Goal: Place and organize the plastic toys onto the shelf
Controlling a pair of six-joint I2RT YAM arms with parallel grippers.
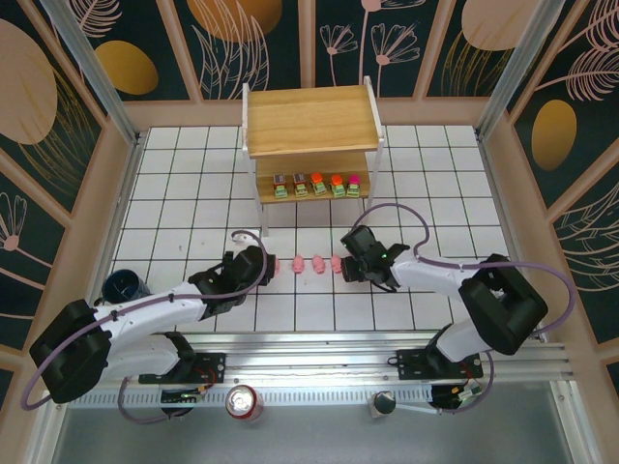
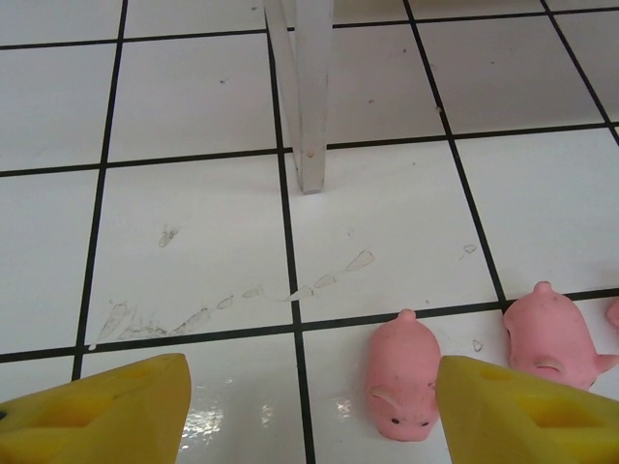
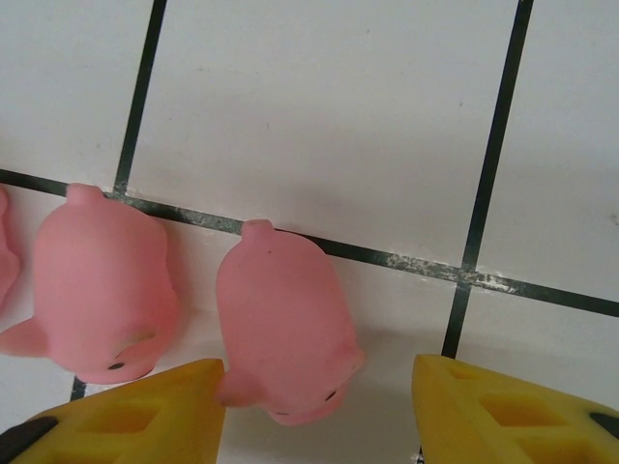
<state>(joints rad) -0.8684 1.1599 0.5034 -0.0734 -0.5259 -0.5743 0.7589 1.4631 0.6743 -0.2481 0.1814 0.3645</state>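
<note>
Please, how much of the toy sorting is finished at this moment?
Done: five blocky pieces stand in a row on the lower board of the shelf. In hand: nothing gripped yet; the open right tool straddles one pig, the open left tool hovers over another pig. Left: the pink pigs lying on the table.

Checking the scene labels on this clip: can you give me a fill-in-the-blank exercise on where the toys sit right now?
1. The blocky pieces stand on the shelf's ____ board.
2. That row holds ____ blocky pieces.
3. Between the yellow fingers of the open right claw lies a pink ____.

Missing words: lower; five; pig.
</note>
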